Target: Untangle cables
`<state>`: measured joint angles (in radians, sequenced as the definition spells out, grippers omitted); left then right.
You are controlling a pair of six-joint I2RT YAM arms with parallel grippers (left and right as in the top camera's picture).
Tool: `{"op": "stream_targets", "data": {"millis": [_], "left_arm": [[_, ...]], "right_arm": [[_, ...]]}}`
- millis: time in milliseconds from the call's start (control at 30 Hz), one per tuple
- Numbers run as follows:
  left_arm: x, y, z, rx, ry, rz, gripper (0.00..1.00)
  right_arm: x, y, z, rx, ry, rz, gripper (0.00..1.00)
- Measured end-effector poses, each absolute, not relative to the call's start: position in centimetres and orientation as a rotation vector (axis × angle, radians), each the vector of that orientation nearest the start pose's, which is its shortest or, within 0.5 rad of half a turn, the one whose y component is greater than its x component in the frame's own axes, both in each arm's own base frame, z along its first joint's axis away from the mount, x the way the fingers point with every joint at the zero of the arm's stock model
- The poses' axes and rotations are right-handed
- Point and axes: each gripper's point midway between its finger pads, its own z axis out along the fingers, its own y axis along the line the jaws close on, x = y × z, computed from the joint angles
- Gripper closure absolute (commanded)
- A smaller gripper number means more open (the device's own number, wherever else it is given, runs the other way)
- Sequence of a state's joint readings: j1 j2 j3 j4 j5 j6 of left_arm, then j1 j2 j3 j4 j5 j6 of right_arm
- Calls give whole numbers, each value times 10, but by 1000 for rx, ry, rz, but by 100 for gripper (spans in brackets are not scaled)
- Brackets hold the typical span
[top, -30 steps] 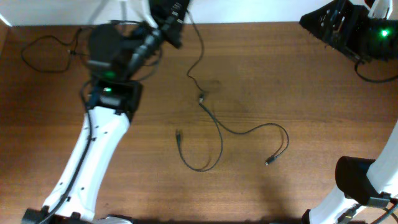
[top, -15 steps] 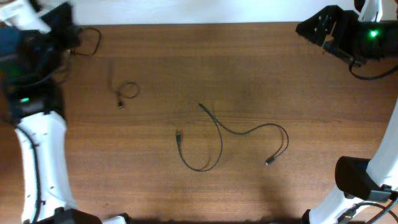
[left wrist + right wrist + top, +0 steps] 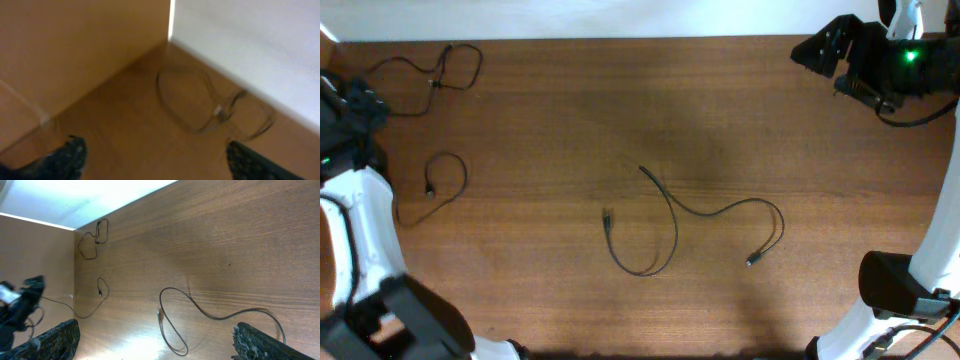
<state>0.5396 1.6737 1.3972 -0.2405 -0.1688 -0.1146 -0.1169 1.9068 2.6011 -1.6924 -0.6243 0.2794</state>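
Three black cables lay well apart, judged deliberately separated: first cable (image 3: 438,83) at the far-left corner, second cable (image 3: 430,188) by the left edge, third cable (image 3: 705,214) mid-desk, while left gripper (image 3: 155,160) and right gripper (image 3: 157,345) stood spread and empty.

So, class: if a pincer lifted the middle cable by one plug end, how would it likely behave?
Probably floppy: the middle cable lies in loose curves and a loop, so it would likely droop and trail. Likely light, being so thin against the table. Where its strands meet, one part may drag the other along.
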Motion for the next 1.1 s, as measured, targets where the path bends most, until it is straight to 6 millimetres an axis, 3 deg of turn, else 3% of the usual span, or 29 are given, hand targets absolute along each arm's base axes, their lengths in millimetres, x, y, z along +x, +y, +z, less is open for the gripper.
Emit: {"op": "stream_targets", "data": {"millis": [100,200,300,333,500,600,667,733,833,933,1033,1100], "left_arm": [[421,288,191,-783,2135,451,3],[406,281,129,-808,2346,444,1],[391,270,84,-825,2511,410,5],[390,265,75,-821,2543,376,3],[404,235,69,-834,2532,70,1],[409,206,74,-985,2464,-322,1],[399,200,75,-1116,2446,-443,1],[379,203,68,-1265,2474,-419,1],[340,213,54,-1434,2569,-183,1],[326,201,51,-1464,2647,-155,1],[327,170,55,-1479,2678,-380,1],[340,146,64,-1459,2636,-639,1]], "right_arm": [[382,56,386,260,2493,862,2],[382,56,386,259,2493,862,2],[382,56,386,259,2493,862,2],[382,56,386,260,2493,862,2],[382,56,386,256,2493,861,2],[382,56,386,255,2493,861,2],[382,56,386,256,2493,861,2],[382,56,386,256,2493,861,2],[382,56,386,256,2493,861,2],[382,56,386,256,2493,861,2],[382,56,386,256,2493,861,2],[382,56,386,256,2493,861,2]]}}
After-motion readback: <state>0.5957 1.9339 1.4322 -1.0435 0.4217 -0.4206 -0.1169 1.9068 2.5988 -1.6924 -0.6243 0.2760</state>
